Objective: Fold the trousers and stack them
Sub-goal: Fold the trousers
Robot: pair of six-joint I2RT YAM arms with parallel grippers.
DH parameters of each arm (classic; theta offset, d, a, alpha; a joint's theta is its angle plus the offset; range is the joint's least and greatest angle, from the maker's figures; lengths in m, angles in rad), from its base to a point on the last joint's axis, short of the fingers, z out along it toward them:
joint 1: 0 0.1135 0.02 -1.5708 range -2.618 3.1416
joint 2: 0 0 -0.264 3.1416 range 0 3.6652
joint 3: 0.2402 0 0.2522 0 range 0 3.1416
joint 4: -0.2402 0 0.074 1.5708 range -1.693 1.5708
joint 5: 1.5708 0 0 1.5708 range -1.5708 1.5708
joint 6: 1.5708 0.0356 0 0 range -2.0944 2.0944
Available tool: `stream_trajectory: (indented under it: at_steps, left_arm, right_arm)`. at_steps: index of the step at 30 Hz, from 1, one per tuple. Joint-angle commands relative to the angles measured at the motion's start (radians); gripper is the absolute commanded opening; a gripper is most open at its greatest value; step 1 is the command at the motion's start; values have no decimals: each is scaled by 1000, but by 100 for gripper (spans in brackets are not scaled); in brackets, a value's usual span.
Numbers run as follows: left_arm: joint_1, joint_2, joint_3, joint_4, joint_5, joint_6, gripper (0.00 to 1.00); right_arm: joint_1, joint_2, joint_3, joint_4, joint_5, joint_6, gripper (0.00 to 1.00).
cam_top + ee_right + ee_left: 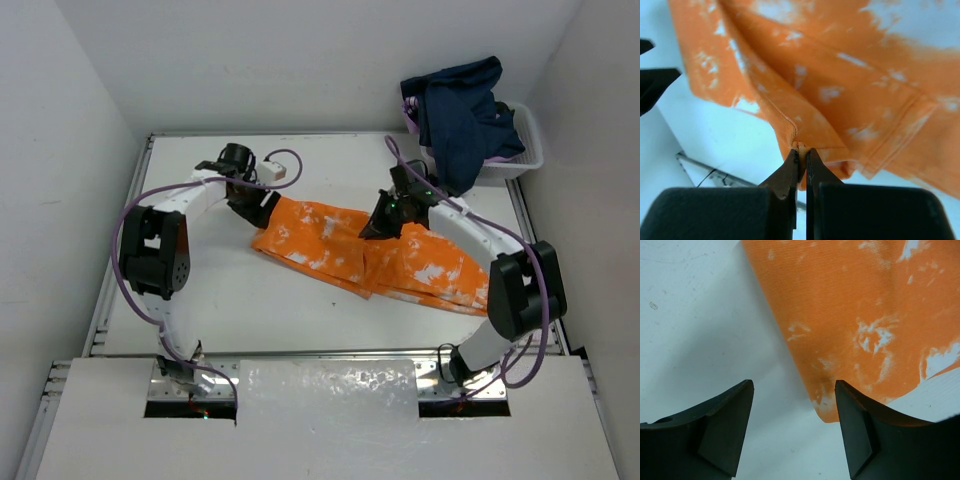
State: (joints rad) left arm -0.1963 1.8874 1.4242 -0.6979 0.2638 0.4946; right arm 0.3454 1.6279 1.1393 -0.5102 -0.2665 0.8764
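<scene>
trousers [330,240] lie diagonally on the surface [250,300], far-left to near-right. right fingers [799,165] pinched shut on a raised fold mid-length, left fingers [262,207] open and empty just beside the left end, nearest that corner

Navy clothes [462,110] spill over a white basket [527,150] — by the table's [250,300] far-right corner.

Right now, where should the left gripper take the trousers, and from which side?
The rounded corner of the trousers, lying flat just ahead of the open left gripper. Come in from the table side, across the edge: the cloth lies thin and flat there, and the right gripper pinches a raised fold.
</scene>
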Motion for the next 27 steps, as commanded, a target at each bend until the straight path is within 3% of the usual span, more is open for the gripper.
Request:
stream_trajectory:
  at_steps: [1,20,27]
  left_arm:
    - [18,18,42,37,-1,10,64]
    - [38,30,65,34,-5,15,64]
    - [38,22,59,35,-1,13,64]
  right_arm:
    - [59,-60,-16,51,-37,85,0]
    - [112,-114,-12,167,-97,260,0]
    - [32,-145,-165,145,-106,242,0]
